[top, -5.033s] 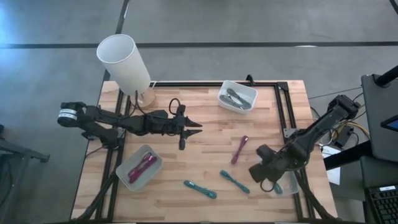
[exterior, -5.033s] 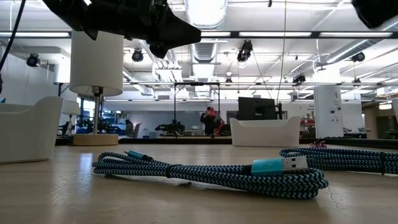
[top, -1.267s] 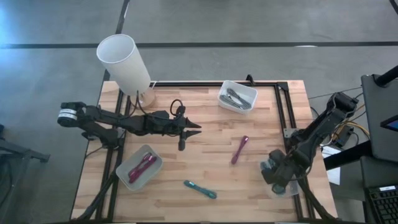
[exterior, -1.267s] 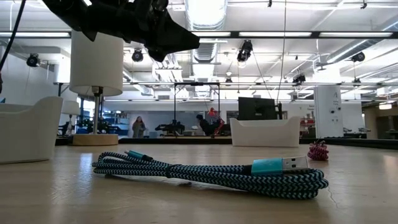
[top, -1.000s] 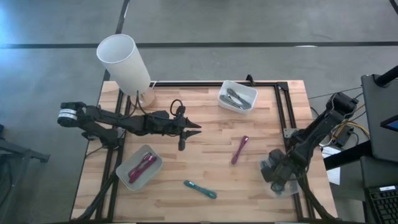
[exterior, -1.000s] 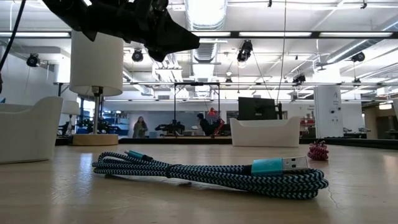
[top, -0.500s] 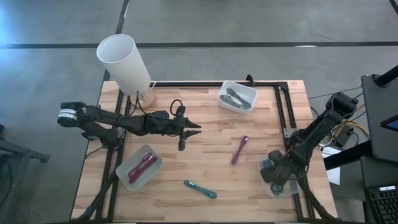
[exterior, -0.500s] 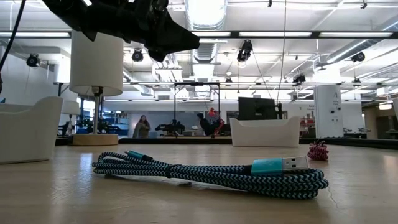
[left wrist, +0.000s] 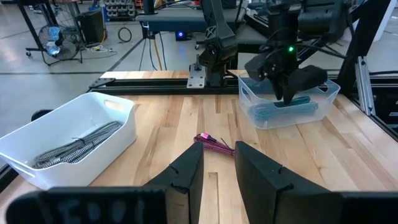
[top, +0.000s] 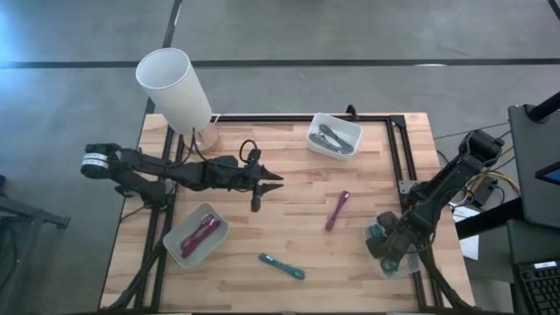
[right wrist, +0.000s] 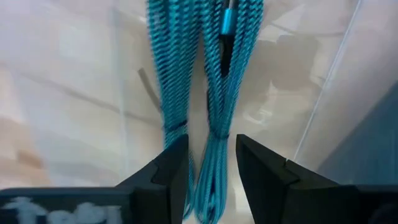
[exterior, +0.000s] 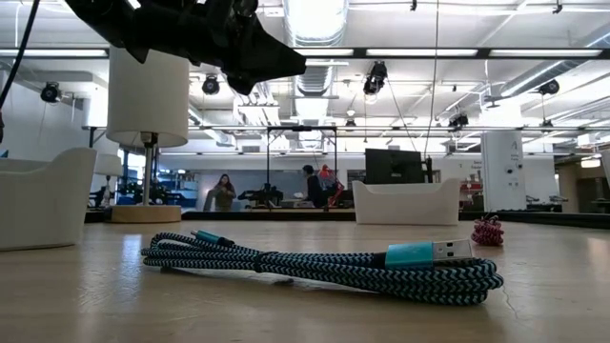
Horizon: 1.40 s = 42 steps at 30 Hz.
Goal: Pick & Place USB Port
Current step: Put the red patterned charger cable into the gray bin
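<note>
High view: a teal cable [top: 282, 266] lies alone at the lower middle of the counter [top: 289, 184], with its long axis running from upper left to lower right. A pink cable [top: 338, 210] lies right of centre, nearly upright in the frame. The right tool [top: 386, 248] hangs over the clear bin [top: 404, 265] at the lower right. The left tool [top: 269, 180] waits at the middle left.

Low view: the teal cable [exterior: 324, 265] is a soft braided bundle, light and floppy, I judge. The best hold is across the bundled middle, not the hard plug.

Left wrist view: the left tool [left wrist: 217, 163] is parted and empty.

Right wrist view: the right tool [right wrist: 211, 163] stands released, and a second teal cable [right wrist: 205, 81] lies in the bin, its strands running away from the fingers.
</note>
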{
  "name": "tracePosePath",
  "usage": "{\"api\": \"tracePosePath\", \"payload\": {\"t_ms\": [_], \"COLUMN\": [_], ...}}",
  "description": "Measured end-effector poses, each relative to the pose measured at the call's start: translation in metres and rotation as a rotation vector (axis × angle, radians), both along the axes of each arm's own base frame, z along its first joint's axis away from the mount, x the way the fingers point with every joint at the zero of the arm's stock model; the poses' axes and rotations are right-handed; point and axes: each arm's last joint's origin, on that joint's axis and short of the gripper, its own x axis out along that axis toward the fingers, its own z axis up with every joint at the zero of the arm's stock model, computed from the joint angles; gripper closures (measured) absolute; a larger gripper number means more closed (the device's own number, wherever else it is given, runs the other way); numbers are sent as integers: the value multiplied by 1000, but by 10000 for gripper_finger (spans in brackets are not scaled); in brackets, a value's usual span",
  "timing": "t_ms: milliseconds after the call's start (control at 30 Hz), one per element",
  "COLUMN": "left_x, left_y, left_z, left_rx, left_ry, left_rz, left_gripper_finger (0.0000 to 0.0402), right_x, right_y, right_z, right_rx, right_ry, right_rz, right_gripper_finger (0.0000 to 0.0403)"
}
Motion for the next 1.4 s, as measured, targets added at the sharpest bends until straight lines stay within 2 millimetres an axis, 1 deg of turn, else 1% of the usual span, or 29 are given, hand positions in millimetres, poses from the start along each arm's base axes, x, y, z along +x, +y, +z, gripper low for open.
{"api": "tracePosePath", "payload": {"t_ms": [100, 233, 367, 500, 733, 867, 933, 1033, 1300, 1400], "left_x": [0, 0, 0, 0, 0, 0, 0, 0, 0, 0], "left_y": [0, 0, 0, 0, 0, 0, 0, 0, 0, 0], "left_z": [0, 0, 0, 0, -1, -1, -1, -1, -1, -1], "left_rx": [0, 0, 0, -6, -20, -20, -20, -20, -21, -22], "left_ry": [0, 0, 0, 1, 8, 8, 8, 8, 8, 8], "left_rz": [0, 0, 0, 0, 3, 3, 3, 3, 3, 3], "left_gripper_finger": [305, 305, 305, 305, 305, 305, 305, 305, 305, 305], "right_x": [3, 7, 11, 16, 33, 49, 57, 68, 95, 102], "right_y": [3, 8, 9, 9, 0, -8, -13, -22, -44, -51], "right_z": [12, 35, 56, 70, 81, 82, 79, 73, 54, 46], "right_rx": [-2, -7, -54, -141, -308, -329, -334, -342, -403, -367], "right_ry": [2, 1, -36, -151, -390, -474, -490, -506, -442, -364], "right_rz": [4, 10, 0, -28, -69, -68, -57, -88, -170, -181], "right_gripper_finger": [273, 274, 273, 276, 278, 282, 284, 284, 284, 284]}}
